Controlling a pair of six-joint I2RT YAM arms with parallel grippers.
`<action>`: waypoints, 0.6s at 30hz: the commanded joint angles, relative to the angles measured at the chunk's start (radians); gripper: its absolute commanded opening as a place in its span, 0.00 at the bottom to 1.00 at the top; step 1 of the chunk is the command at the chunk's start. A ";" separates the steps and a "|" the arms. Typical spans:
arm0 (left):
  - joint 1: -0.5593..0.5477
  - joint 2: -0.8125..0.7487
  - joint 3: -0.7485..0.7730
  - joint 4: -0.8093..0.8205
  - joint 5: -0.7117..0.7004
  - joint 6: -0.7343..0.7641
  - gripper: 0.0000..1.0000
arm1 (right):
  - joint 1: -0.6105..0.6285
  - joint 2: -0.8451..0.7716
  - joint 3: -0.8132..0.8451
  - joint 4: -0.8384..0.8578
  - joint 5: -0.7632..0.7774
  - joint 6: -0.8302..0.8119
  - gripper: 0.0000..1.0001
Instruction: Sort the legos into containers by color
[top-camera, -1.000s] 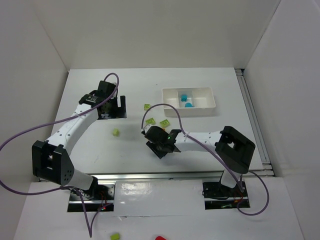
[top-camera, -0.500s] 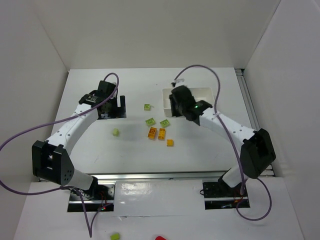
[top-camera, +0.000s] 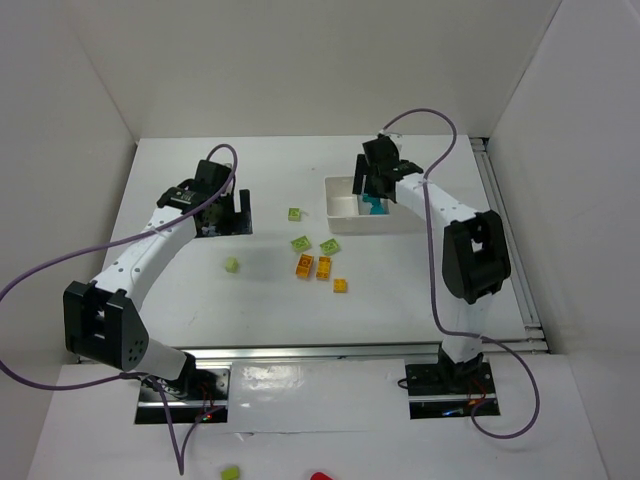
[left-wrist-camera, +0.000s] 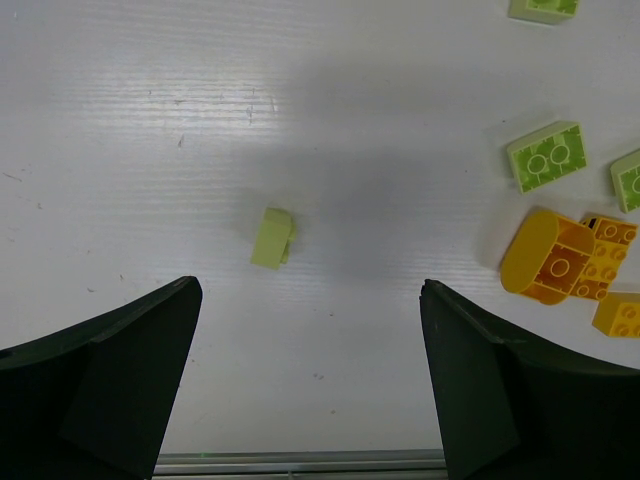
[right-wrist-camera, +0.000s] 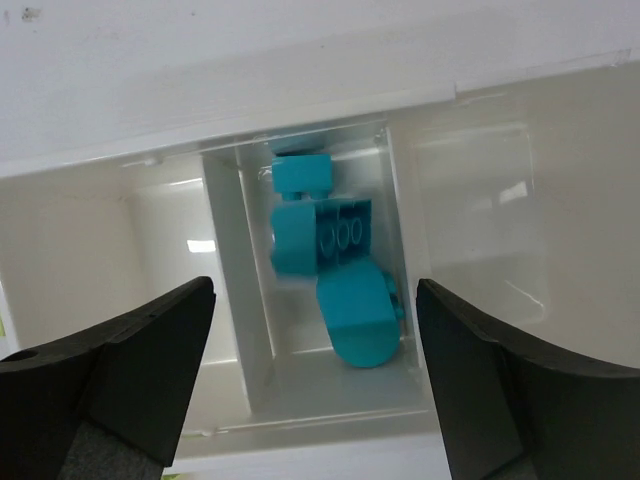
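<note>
The white three-compartment tray (top-camera: 400, 222) stands at the back right. Three cyan legos (right-wrist-camera: 340, 270) lie in its middle compartment, and my right gripper (top-camera: 372, 186) hangs open just above them (right-wrist-camera: 312, 375), holding nothing. Loose on the table are three lime green legos (top-camera: 301, 243), a small lime piece (top-camera: 231, 264) and three orange legos (top-camera: 323, 267). My left gripper (top-camera: 225, 220) stands open at the back left. Its wrist view shows the small lime piece (left-wrist-camera: 272, 238) ahead of the open jaws (left-wrist-camera: 310, 385), with the orange legos (left-wrist-camera: 560, 265) to the right.
White walls close in the table on three sides. A metal rail (top-camera: 340, 352) runs along the near edge by the arm bases. A lime piece (top-camera: 231, 471) and a red piece (top-camera: 320, 477) lie below the rail, off the table.
My right arm has swung from the middle of the table up to the tray and its jaws have opened. The orange legos, earlier hidden under it, now show. The left arm has not moved.
</note>
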 joint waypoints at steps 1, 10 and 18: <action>-0.003 -0.012 0.014 -0.006 -0.011 -0.002 1.00 | 0.033 -0.028 0.085 -0.024 0.060 -0.007 0.89; -0.003 0.007 0.014 -0.006 -0.020 -0.002 1.00 | 0.235 -0.395 -0.357 0.003 0.001 0.020 0.88; -0.003 0.030 0.023 -0.006 -0.001 0.008 1.00 | 0.413 -0.386 -0.551 -0.014 -0.153 0.128 1.00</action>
